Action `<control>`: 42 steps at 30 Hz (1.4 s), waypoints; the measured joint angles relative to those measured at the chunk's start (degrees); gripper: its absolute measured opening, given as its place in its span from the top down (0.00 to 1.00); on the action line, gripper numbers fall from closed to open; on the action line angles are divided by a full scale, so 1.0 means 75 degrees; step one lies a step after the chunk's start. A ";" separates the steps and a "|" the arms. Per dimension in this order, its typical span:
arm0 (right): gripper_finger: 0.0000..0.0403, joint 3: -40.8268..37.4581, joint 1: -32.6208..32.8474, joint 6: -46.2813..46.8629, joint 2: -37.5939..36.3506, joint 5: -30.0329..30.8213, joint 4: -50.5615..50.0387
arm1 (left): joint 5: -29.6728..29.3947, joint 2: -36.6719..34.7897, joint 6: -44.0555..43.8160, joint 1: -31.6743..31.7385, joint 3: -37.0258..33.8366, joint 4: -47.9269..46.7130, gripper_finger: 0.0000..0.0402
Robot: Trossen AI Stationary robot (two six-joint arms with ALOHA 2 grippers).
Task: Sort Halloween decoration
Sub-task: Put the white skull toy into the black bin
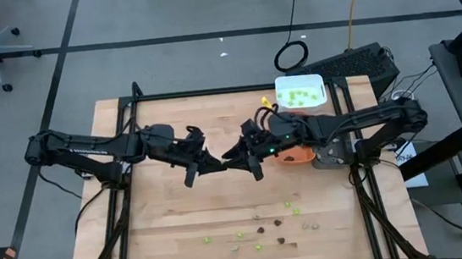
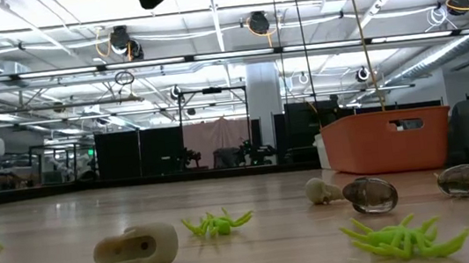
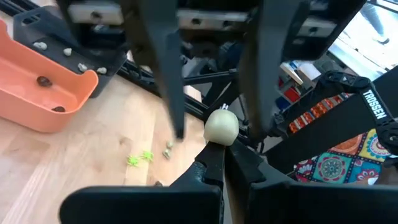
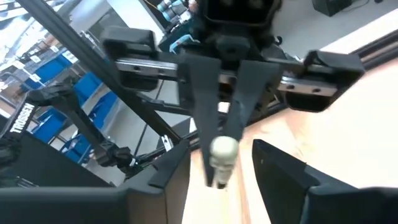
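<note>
Mid-desk, left gripper [image 1: 218, 166] pinches a pale beige piece [image 3: 221, 127] between the spread fingers of right gripper [image 1: 236, 160]

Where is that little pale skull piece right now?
The pale skull piece is held up over the table's middle, pinched in the left pincer, with the right pincer open around it.

The wooden counter [image 1: 164, 229] carries an orange tray [image 1: 297, 154] by its right edge and a white tray [image 1: 300, 91] at the far right corner. Near the front edge, right of middle, lie scattered lime-green pieces [image 1: 289, 204], dark brown pieces [image 1: 261, 229] and pale pieces [image 1: 306, 225].
</note>
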 joint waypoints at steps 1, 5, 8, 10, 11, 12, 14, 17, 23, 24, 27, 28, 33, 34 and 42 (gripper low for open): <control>0.63 0.0000 0.0005 0.0016 0.0048 0.0003 0.0048 | -0.0003 0.0000 0.0012 0.0000 0.0000 0.0029 1.00; 0.71 -0.0004 0.0005 0.0030 0.0043 0.0026 0.0052 | -0.0012 0.0000 0.0020 0.0000 0.0003 0.0034 1.00; 0.79 -0.0003 0.0005 0.0025 0.0036 0.0029 0.0080 | -0.0012 0.0000 0.0020 0.0000 0.0003 0.0036 1.00; 0.86 -0.0003 0.0005 0.0020 0.0041 0.0020 0.0083 | -0.0016 0.0000 0.0018 0.0003 0.0003 0.0026 1.00; 0.89 -0.0003 0.0005 0.0018 0.0038 0.0017 0.0086 | -0.0026 0.0000 0.0017 0.0003 0.0003 0.0034 1.00; 0.92 -0.0003 0.0005 0.0018 0.0038 0.0014 0.0092 | -0.0040 -0.0001 0.0019 0.0003 0.0003 0.0035 1.00; 0.97 -0.0003 0.0011 -0.0009 0.0038 0.0012 0.0083 | -0.0041 -0.0003 0.0017 0.0003 0.0003 0.0027 1.00; 0.96 -0.0003 0.0008 0.0001 0.0038 0.0013 0.0096 | -0.0044 -0.0003 0.0017 0.0003 0.0003 0.0031 1.00; 0.98 -0.0003 -0.0028 -0.0009 -0.0013 -0.0009 0.0061 | -0.0138 -0.0003 -0.0019 0.0006 0.0003 0.0022 0.96; 0.99 -0.0003 -0.0053 -0.0017 -0.0055 -0.0023 0.0039 | -0.0165 -0.0003 -0.0036 0.0007 0.0003 -0.0012 0.94; 0.99 -0.0003 -0.0142 -0.0044 -0.0286 -0.0175 -0.0019 | -0.0181 -0.0003 -0.0042 0.0009 0.0003 -0.0139 0.86; 0.99 -0.0003 -0.0162 -0.0068 -0.0388 -0.0183 -0.0076 | -0.0186 -0.0003 -0.0065 0.0011 0.0003 -0.0160 0.84; 0.99 -0.0003 -0.0219 -0.0773 -0.0910 -0.0179 -0.0291 | -0.0297 -0.0006 -0.0435 0.0012 0.0003 -0.0357 0.74; 0.99 -0.0003 -0.0219 -0.1008 -0.1039 -0.0181 -0.0356 | -0.0304 -0.0006 -0.0435 0.0011 0.0003 -0.0343 0.73; 0.99 -0.0003 -0.0214 -0.4139 -0.1903 -0.0181 -0.0768 | -0.0367 -0.0009 -0.0435 0.0009 0.0006 -0.0299 0.73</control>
